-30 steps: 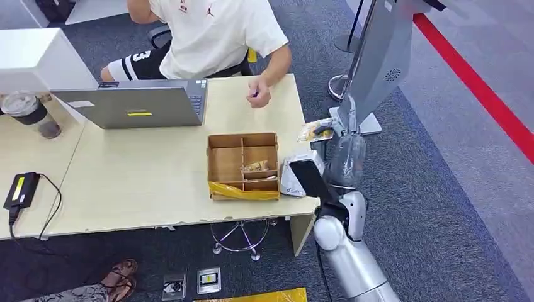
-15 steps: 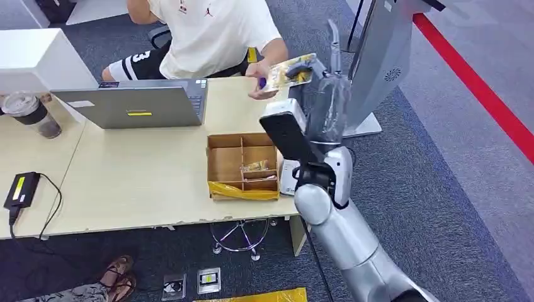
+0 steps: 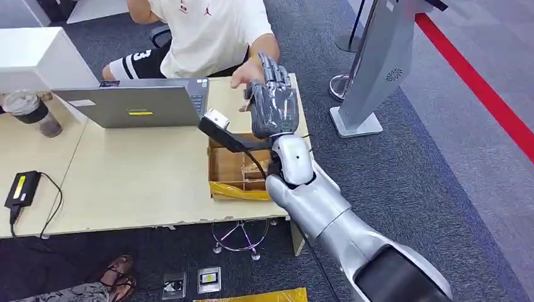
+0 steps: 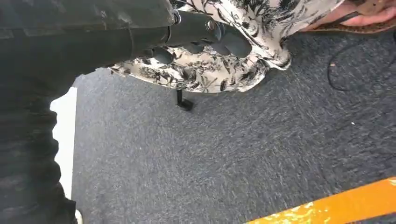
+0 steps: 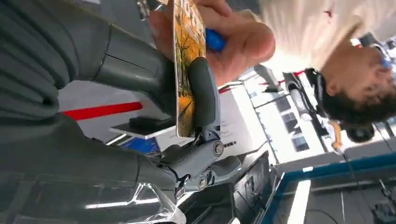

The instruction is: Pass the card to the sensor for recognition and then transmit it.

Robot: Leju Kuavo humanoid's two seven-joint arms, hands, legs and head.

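On your left, a laptop (image 3: 135,106) stands open on the desk (image 3: 126,176). The left robot hand (image 4: 205,39) hangs over carpet, fingers open, holding nothing. Over the cardboard box (image 3: 234,173), your right robot hand (image 3: 272,104) is raised, pinching the card (image 5: 187,70) between thumb and finger; a person's hand (image 5: 224,39) touches the card's far end.

pale table (image 3: 138,182) carries laptop (image 3: 135,106), cardboard box (image 3: 234,173), cup (image 3: 30,113).
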